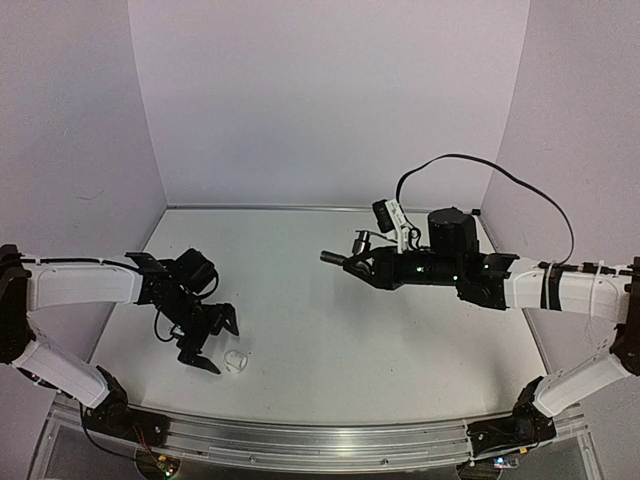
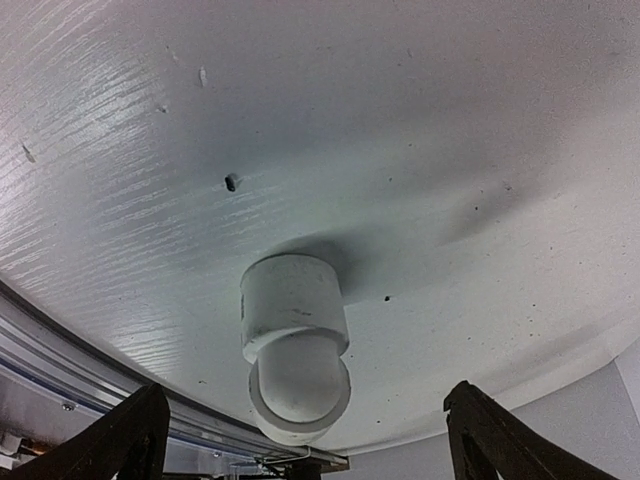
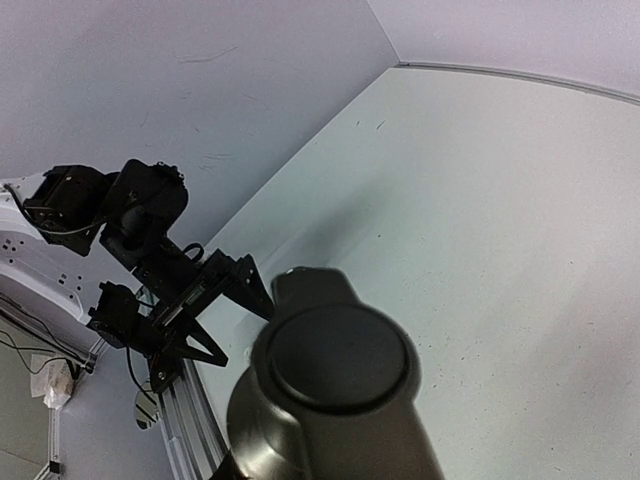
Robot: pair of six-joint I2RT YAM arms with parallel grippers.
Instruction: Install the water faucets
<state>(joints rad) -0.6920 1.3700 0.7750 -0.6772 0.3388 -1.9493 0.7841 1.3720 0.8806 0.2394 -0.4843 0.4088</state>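
The dark grey metal faucet [image 1: 342, 259] is held in the air over the middle of the table, its end pointing left and its thin lever [image 1: 362, 238] sticking up. My right gripper [image 1: 368, 264] is shut on it. In the right wrist view the faucet [image 3: 335, 380] fills the lower middle and hides my own fingers. The small white plastic fitting [image 1: 236, 361] lies on the table near the front left. In the left wrist view the fitting [image 2: 295, 345] lies between my open left fingers [image 2: 130, 440]. My left gripper [image 1: 215, 342] is open, low over the table, just left of the fitting.
The white table [image 1: 330, 340] has a metal rail [image 1: 320, 440] along its near edge. Plain walls [image 1: 330, 100] close in the back and both sides. A black cable [image 1: 500, 175] loops above the right arm. The left arm [image 3: 150, 260] shows in the right wrist view.
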